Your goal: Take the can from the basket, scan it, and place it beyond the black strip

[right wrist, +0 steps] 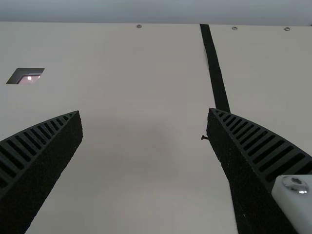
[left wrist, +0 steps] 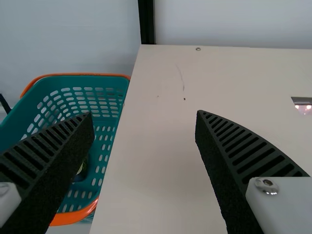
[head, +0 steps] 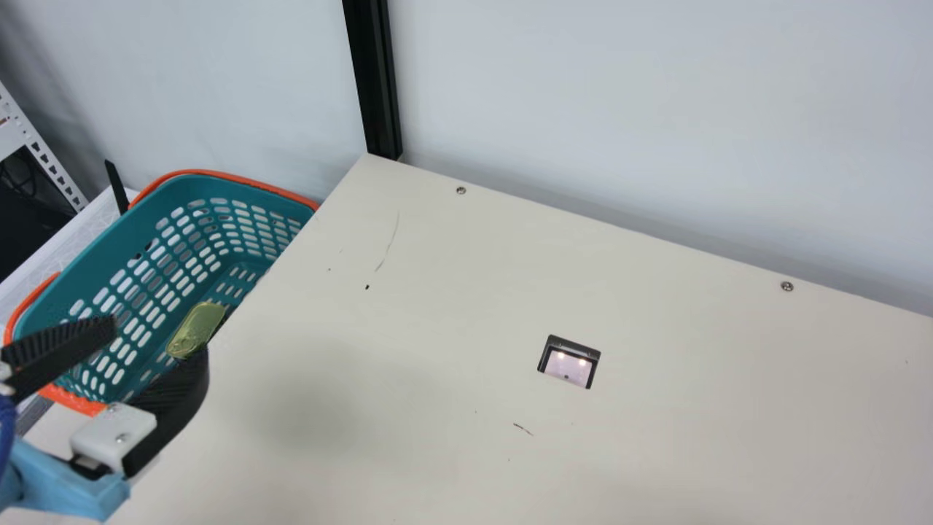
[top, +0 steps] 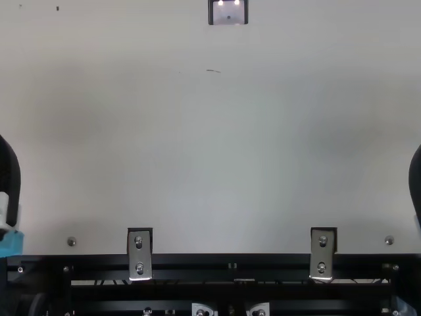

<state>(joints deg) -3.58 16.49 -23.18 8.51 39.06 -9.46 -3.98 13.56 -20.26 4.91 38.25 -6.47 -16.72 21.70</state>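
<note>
Currently holding the left pincer (head: 159, 339) released, with nothing between its fingers, near the can (head: 197, 329) inside the basket (head: 191, 191), and with the scanner (head: 568, 362) well to that pincer's right in the main view. Likewise holding the right pincer (top: 415, 181) spread and unladen, with the black strip (right wrist: 214, 68) passing behind one finger in its wrist view.

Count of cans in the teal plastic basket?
1: a yellow-green-topped can, low in the basket, toward the cream table. The table's edge may hide more.
</note>
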